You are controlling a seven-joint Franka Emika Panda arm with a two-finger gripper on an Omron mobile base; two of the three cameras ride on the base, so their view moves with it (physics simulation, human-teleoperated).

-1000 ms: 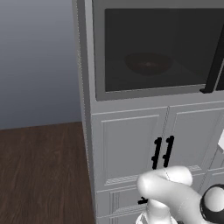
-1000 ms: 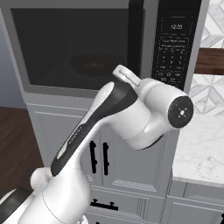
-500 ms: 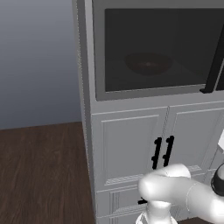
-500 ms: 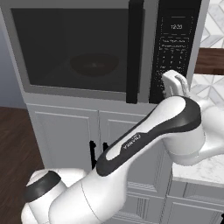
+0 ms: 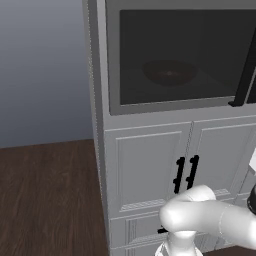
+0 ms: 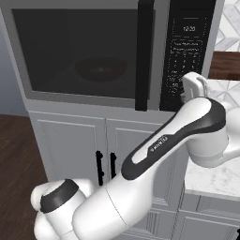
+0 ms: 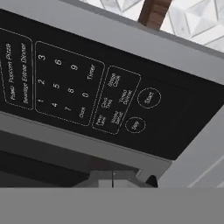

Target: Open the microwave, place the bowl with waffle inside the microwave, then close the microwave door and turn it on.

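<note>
The microwave (image 5: pixel 112 65) (image 6: pixel 28 91) is built in above grey cabinets, and its door (image 6: pixel 70 51) is closed. Behind the dark glass the bowl (image 5: pixel 169 72) (image 6: pixel 101 69) shows dimly; what it holds I cannot make out. The black vertical handle (image 6: pixel 144 56) (image 5: pixel 245 75) runs beside the control panel (image 6: pixel 187 51). My gripper (image 7: pixel 113 178) is shut with nothing in it, close in front of the panel's lower part. In the hand view the keypad (image 7: pixel 57 83), the round Start button (image 7: pixel 148 98) and the Stop button (image 7: pixel 134 125) lie just ahead of it.
Grey cabinet doors with small black handles (image 5: pixel 185 172) (image 6: pixel 105 166) sit under the microwave. A marble counter (image 6: pixel 215 180) and a tiled wall (image 6: pixel 229 18) are to the right. Dark wooden floor (image 5: pixel 45 200) spreads to the left.
My arm has swung right, from in front of the microwave window to the control panel, and the hand now sits a little lower against it. The gripper stayed shut.
</note>
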